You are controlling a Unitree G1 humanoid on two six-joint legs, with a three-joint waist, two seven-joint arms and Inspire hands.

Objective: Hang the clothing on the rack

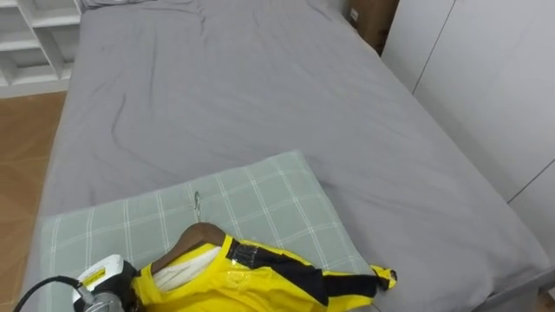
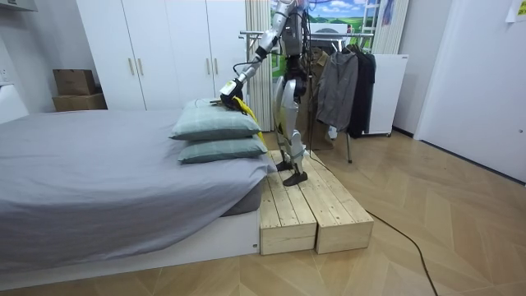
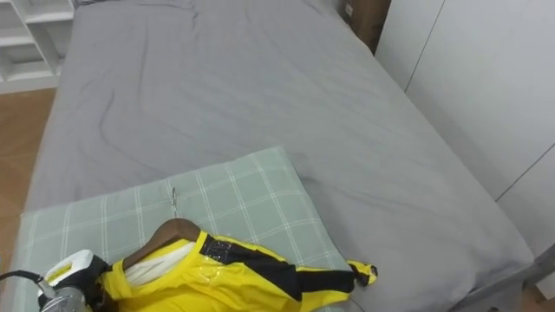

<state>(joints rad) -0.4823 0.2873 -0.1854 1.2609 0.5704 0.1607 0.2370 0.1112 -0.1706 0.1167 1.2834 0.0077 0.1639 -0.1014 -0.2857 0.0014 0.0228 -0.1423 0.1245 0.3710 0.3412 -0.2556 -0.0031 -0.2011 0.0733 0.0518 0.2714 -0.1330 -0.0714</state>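
A yellow garment with black trim (image 1: 251,277) hangs on a brown wooden hanger (image 1: 195,236) and lies on a green checked pillow (image 1: 260,199) at the foot of the bed. The hanger's metal hook (image 1: 197,204) points toward the middle of the bed. My left hand (image 1: 106,284) comes in from the lower left, right at the garment's left shoulder and partly under the yellow cloth. In the room view I stand on a wooden platform (image 2: 312,205) beside the bed's foot, with my left hand (image 2: 228,89) stretched out over the pillows (image 2: 215,123) at the garment (image 2: 238,104).
The grey bed (image 1: 260,87) stretches ahead, with white wardrobe doors (image 1: 486,78) along its right. White shelves (image 1: 26,43) stand at the far left, a cardboard box (image 1: 373,22) at the far right. Behind me a clothes rack (image 2: 345,82) holds dark garments.
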